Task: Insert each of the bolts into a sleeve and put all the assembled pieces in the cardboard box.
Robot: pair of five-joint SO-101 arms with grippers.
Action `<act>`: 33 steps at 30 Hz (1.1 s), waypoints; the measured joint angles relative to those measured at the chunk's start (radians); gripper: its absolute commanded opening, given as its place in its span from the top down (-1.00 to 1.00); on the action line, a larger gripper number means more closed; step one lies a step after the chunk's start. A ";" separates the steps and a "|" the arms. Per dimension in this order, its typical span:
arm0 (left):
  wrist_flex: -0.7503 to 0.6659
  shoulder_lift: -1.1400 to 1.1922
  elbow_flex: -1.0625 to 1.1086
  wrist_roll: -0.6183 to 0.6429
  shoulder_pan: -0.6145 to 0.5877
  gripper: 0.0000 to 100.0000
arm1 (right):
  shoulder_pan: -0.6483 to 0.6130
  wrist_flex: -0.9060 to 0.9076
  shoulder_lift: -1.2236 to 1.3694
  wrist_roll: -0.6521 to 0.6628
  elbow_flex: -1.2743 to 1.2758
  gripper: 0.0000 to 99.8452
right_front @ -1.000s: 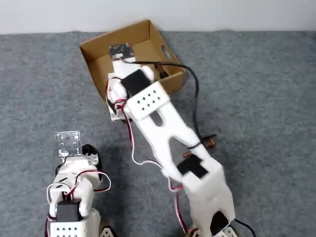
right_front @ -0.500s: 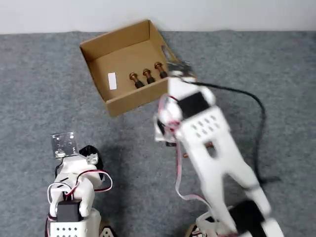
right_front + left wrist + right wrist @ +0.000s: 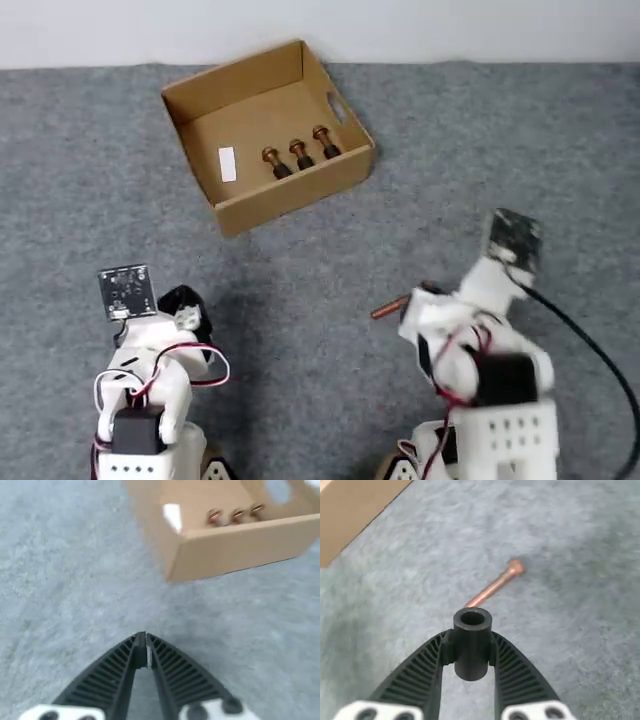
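Three assembled pieces (image 3: 300,155), one bolt (image 3: 495,586), one sleeve (image 3: 472,642) — one box (image 3: 290,195).

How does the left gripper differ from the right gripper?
The left gripper is shut on nothing; the right gripper is shut on a black sleeve. The left gripper points toward the box; the right gripper points toward a loose bolt lying on the carpet. Both are black, ribbed and low over the carpet.

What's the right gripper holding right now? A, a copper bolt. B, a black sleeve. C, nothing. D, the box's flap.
B: the right gripper clamps a black sleeve, while the copper bolt lies loose on the carpet beyond it.
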 measured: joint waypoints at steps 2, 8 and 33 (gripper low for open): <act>0.008 0.000 -0.035 -0.006 0.049 0.99 | 0.040 0.026 -0.091 0.008 0.034 0.98; 0.084 0.014 -0.118 -0.012 0.135 0.99 | 0.100 0.120 -0.321 0.015 0.115 0.98; 0.066 1.571 -1.209 -0.112 0.594 0.98 | 0.201 0.141 -0.591 0.041 0.192 0.98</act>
